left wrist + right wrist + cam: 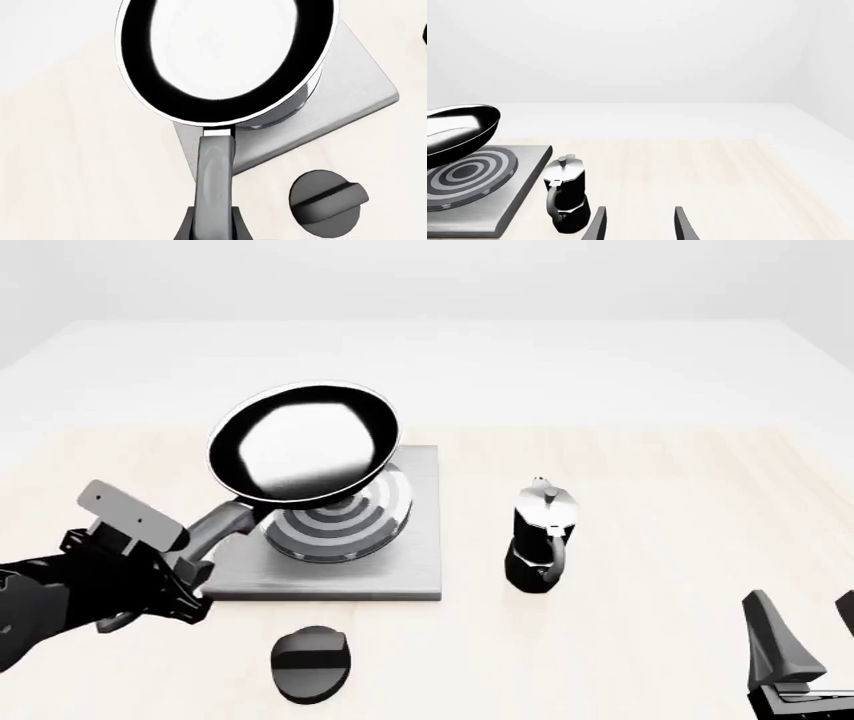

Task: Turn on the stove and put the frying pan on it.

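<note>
The left gripper [180, 558], pinching the long black handle of the round, shallow black frying pan with a glossy inside [304, 443], holds the pan in the air above the flat square grey metal stove plate [414, 550] with its concentric ring burner [336, 523]; the pan hangs almost right above the burner, tipped; the small black round knob with a raised ridge [311, 663] lies on the table just in front of the plate, untouched by either arm; a black-and-silver moka pot [541, 537] stands upright to the plate's right; the right gripper [803, 635], fingers spread and empty, waits well to the right of the plate. The risks, as judged: the tilted pan could land off-centre and slide off the ring, or twist in the narrow pinch on its handle; whether the stove is on cannot be told.
</note>
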You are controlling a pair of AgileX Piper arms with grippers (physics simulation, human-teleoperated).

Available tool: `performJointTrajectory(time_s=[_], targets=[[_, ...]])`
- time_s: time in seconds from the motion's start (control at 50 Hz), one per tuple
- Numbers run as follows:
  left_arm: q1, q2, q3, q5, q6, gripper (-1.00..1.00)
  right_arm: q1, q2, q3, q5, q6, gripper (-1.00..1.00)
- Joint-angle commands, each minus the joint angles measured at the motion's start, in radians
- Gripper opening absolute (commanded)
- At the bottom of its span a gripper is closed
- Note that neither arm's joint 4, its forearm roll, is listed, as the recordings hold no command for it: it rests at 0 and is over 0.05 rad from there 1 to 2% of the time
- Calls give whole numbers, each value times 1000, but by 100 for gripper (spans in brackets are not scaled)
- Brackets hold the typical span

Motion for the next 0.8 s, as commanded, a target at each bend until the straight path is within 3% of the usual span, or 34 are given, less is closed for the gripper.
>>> performJointTrajectory(time_s=[0.02,0.8], targets=[[-5,15,6,-41,42,-100,0,0,0,0,0,100],[-43,90,62,-115,36,-100,0,0,0,0,0,100]])
